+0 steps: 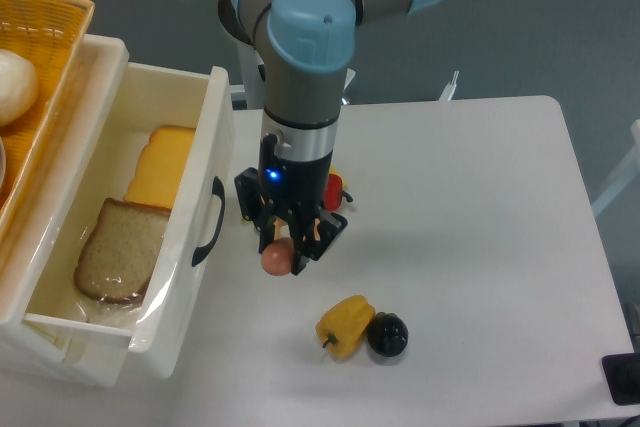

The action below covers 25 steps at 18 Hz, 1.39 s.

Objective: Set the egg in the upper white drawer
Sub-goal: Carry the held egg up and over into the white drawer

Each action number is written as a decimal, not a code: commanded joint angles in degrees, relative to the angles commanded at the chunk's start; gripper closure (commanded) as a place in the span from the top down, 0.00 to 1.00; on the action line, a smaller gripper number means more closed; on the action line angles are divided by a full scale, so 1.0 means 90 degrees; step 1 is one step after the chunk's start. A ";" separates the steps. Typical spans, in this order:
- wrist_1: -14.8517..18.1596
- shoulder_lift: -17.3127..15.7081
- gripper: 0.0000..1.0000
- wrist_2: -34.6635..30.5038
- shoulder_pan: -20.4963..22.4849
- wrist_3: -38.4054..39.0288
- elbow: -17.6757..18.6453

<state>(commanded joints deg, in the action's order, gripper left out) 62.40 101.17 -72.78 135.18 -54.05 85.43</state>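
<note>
1. From where I stand, the gripper points down at a slant from the arm, and its dark fingers are clamped on the egg, which shows as a small salmon-pink oval poking out below them.
2. The egg hangs clear of the desk, held in the air just beside the front of the upper white drawer.
3. The relation that matters: the drawer's open cavity lies to the left of the egg in this view, past the front panel with its black curved handle. The egg is close to that panel but not yet over the opening.
4. Inside the drawer I see a slice of bread and yellow cheese slices; there looks to be free floor at the far end, beyond the cheese.
5. My judgement: the coming move is a sideways carry to the left, high enough to clear the rim, before the fingers let go.
6. Behind the gripper sits a red toy pepper; a yellow toy pepper and a dark round fruit lie well apart from the carry path.
</note>
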 joint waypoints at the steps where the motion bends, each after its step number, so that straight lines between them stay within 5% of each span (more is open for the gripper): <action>1: 0.0000 -0.0098 0.23 0.0010 0.0000 0.0000 0.0029; 14: 0.0175 -0.0811 0.24 0.0352 -0.0537 -0.0632 0.0283; 25: 0.1347 -0.1085 0.24 -0.0087 -0.1132 -0.2450 0.0644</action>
<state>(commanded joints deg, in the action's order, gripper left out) 74.53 91.41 -73.56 124.98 -76.11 91.23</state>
